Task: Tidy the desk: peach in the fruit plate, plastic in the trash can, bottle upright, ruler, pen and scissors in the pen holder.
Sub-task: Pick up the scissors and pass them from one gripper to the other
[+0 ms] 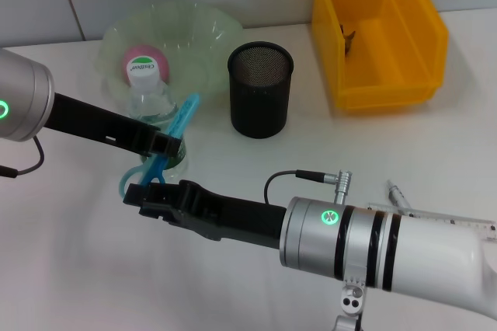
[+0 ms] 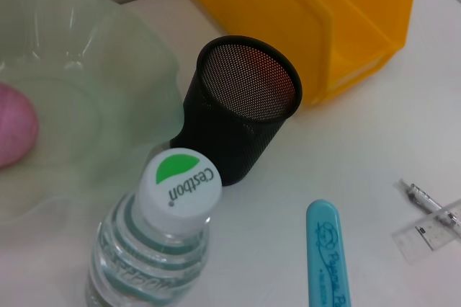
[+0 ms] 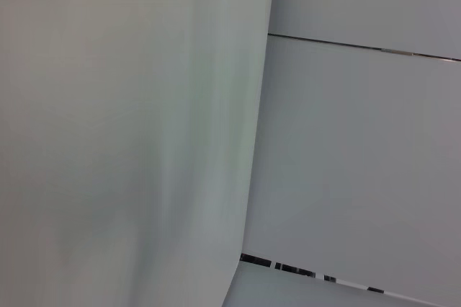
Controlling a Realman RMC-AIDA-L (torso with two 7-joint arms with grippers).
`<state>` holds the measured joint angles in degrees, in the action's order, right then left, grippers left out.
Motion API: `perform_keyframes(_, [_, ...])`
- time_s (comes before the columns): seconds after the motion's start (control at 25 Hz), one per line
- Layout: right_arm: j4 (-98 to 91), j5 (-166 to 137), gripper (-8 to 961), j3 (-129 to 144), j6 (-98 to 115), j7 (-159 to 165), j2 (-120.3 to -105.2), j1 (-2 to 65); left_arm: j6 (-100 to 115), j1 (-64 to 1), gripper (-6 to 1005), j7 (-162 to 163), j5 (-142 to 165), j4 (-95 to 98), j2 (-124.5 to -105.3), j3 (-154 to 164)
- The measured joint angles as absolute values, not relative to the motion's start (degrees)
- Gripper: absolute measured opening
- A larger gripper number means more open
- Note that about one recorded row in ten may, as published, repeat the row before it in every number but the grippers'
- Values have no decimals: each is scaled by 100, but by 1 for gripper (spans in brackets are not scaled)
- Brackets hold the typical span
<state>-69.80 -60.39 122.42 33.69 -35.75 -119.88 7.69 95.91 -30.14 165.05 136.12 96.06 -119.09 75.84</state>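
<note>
Look first at the right gripper (image 1: 140, 191), reaching in from your right across the front of the tabletop (image 1: 311, 152): its fingers sit at the looped handles of the blue scissors (image 1: 167, 141), but you cannot tell whether they are clamped on the handles or merely beside them. The scissors' long axis runs on a diagonal, handles low and toward you, sheathed tip pointing up and away toward the pen holder (image 1: 260, 90); in the left wrist view the sheath (image 2: 325, 256) stands well short of the holder's mouth. The left gripper (image 1: 167, 144) comes in from your left in front of the water bottle (image 1: 155, 113), which stands upright with its white cap up; its fingers grip the scissors, not the bottle. Just behind the bottle lies the green fruit plate (image 1: 202, 28), with the pink peach (image 1: 144, 59) inside. The black mesh pen holder stands beside the plate, and the yellow trash can (image 1: 377, 32) lies farther right. A pen (image 1: 400, 195) and clear ruler (image 2: 432, 231) lie flat near the right arm.
</note>
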Motion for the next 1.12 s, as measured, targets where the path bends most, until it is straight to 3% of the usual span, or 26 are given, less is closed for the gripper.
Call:
perform_keyframes(0.84, [-6853,-4704,66,12377,3395,-5204,-11988,757,9571,-3087,232,16493,13383,9300,-11876,7558])
perform_keyframes(1.0, [-6829,-4267,72,12421,3381,-5799,-11986,713,9582,-3092,232,16485,13398,9448,-11876,7632])
perform_keyframes(1.12, [-6813,-4211,71,12404,3359,-5900,-11987,685,9602,-3062,323,16489,13401,9698,-11881,7662])
